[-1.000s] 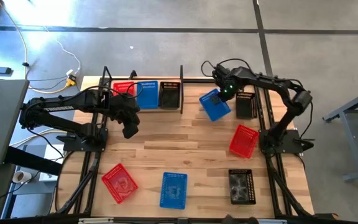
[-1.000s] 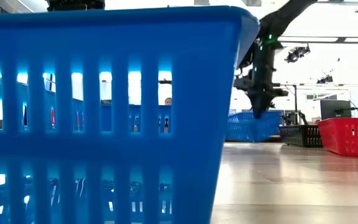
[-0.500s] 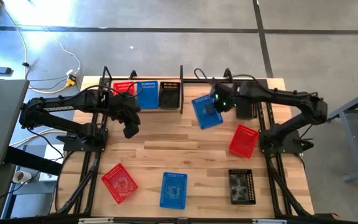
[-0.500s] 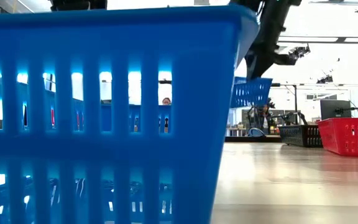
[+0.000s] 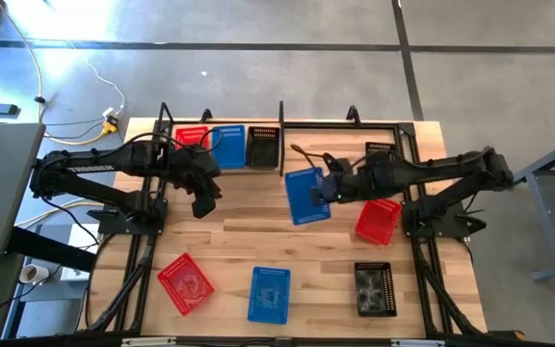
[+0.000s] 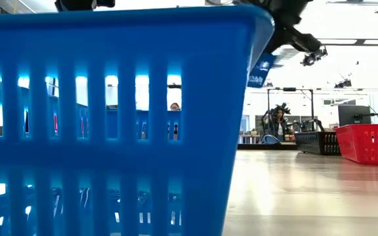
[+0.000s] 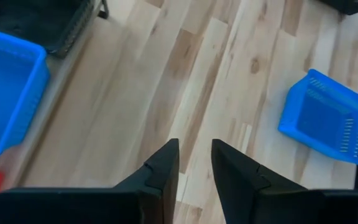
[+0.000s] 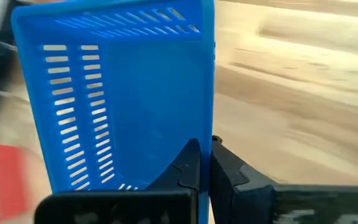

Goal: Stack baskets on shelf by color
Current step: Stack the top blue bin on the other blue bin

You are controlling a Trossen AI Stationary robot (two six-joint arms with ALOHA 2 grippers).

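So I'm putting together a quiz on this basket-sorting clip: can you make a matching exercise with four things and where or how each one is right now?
Things:
1. blue basket in the right gripper
2. blue basket on the shelf
3. left gripper
4. tilted red basket

States:
a. sits between a red basket and a black basket
b. carried above the middle of the table
c. lies on the table near the right arm's base
d. holds nothing, over bare wood in front of the shelf

Pairs: 1-b, 2-a, 3-d, 4-c
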